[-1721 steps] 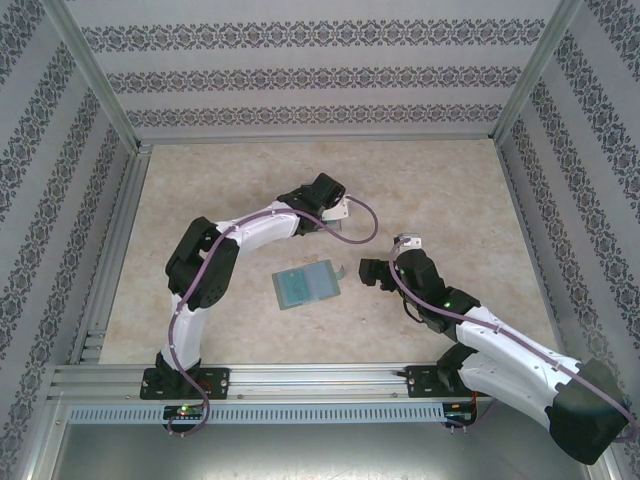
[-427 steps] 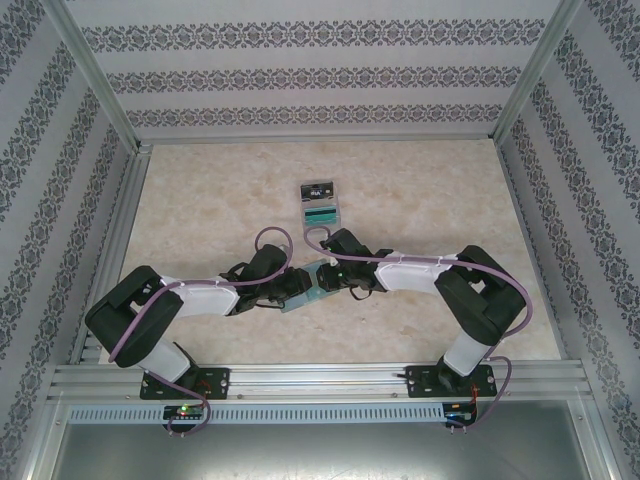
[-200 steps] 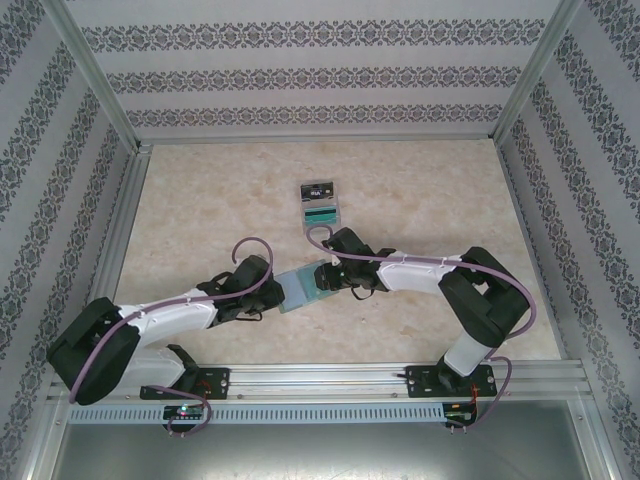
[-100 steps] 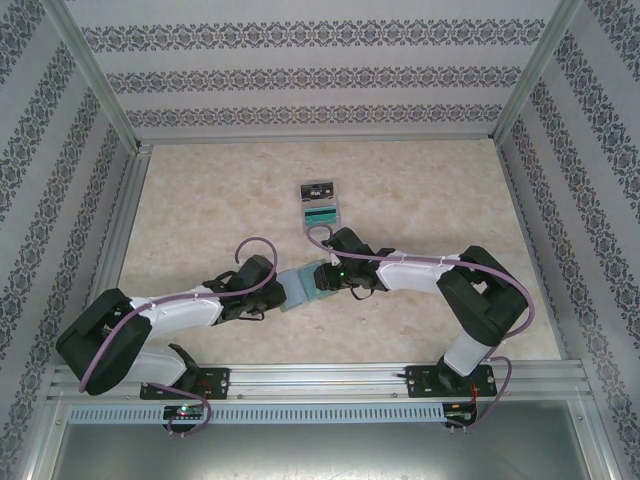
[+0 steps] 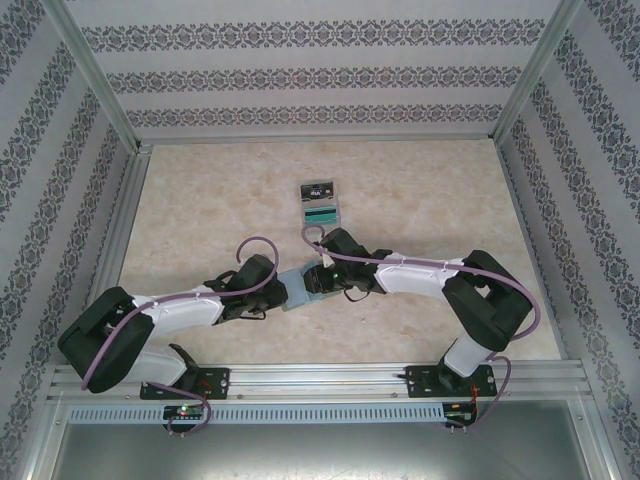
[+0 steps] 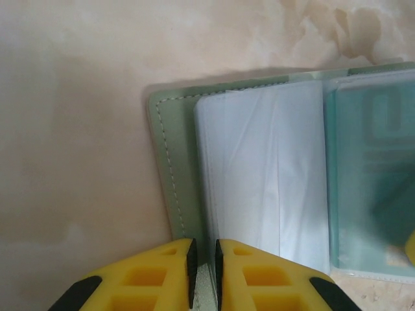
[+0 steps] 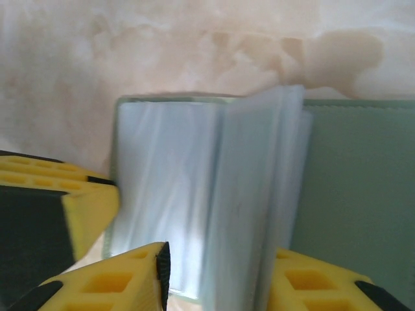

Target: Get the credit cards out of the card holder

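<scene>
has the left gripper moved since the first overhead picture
Yes. The left gripper has come nearer the front rail and leftward, from beyond the card holder to its left edge, where its jaws are shut on it.

We see two matching machines, the left arm [image 5: 175,312] and the right arm [image 5: 425,272]. Each is built of glossy white shells set between bulky black joint housings and bolted down on a flat black base [image 5: 185,382]. A mauve cable [image 5: 255,241] trails along each arm and bows out in a loose loop near the wrist. Seen close up, the left gripper [image 6: 201,275] and the right gripper [image 7: 217,278] wear bright yellow fingers [image 6: 146,280]. These are moulded with shallow square recesses, lined with thin black pads on their inner faces, and marked by dark insets toward the outer corners.
</scene>
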Available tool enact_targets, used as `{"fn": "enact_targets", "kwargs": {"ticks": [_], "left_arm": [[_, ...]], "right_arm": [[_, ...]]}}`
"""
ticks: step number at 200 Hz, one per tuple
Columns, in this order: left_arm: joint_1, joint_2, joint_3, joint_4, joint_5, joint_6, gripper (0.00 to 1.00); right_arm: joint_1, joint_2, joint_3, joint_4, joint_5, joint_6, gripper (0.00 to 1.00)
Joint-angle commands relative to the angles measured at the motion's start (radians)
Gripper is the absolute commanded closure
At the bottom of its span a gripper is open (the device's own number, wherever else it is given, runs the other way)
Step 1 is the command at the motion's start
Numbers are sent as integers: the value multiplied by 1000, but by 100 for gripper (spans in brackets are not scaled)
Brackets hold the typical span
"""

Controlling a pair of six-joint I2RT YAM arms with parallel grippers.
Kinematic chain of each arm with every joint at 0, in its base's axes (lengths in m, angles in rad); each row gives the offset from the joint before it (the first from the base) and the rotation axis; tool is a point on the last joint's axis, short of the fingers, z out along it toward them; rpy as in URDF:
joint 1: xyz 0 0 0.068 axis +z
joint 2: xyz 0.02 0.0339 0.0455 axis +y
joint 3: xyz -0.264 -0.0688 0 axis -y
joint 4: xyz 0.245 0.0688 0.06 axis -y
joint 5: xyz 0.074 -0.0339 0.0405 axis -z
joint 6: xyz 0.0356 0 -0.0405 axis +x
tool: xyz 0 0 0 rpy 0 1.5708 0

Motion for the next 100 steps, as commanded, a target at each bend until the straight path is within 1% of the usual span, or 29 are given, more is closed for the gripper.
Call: {"fn": "enact_targets", "kwargs": {"ticks": [1, 43, 59, 83, 100], "left_arm": [[-1, 24, -3, 6, 23, 8, 80], [-1, 10, -8, -1, 19, 10, 80], [-1, 4, -11, -2, 17, 10, 80], [-1, 4, -10, -2, 18, 10, 80], [-1, 3, -10, 0, 19, 10, 80]], "right_arm": [[17, -18, 31, -5, -30, 23, 61], [30, -7, 52, -5, -38, 28, 57], [33, -16, 57, -17, -21, 24, 56], [33, -50, 53, -49, 58, 7, 53], [33, -76, 54, -101, 166, -12, 53]]}}
